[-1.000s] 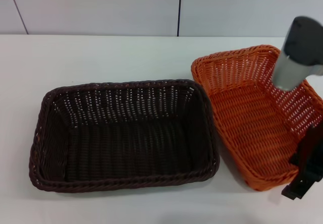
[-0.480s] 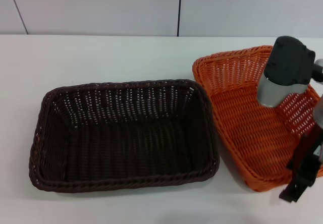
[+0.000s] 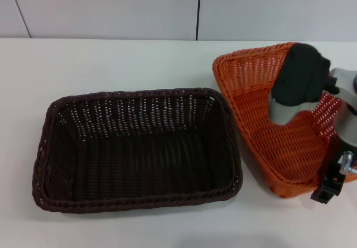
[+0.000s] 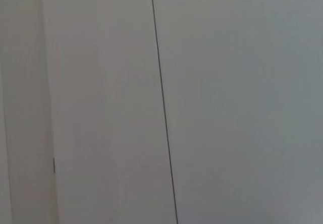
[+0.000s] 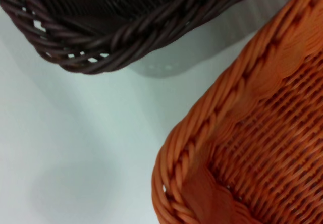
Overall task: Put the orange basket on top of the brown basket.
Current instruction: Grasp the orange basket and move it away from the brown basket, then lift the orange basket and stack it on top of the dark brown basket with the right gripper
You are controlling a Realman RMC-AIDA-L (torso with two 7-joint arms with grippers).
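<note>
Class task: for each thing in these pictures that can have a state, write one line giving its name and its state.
Bright-orange woven rectangular basket: empty, flat on the table.
Dark-brown woven rectangular basket: empty, flat on the table, nothing stacked on it.
Right hand: at the orange basket's near right rim.
Left hand: out of view.

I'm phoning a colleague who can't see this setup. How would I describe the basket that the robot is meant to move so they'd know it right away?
On the white table, two woven baskets sit side by side. The one to move is the orange basket, on the robot's right, with the right gripper at its near right rim. Its neighbour, the brown basket, has the same shape but is dark chocolate; only the bright orange colour sets it apart.
</note>
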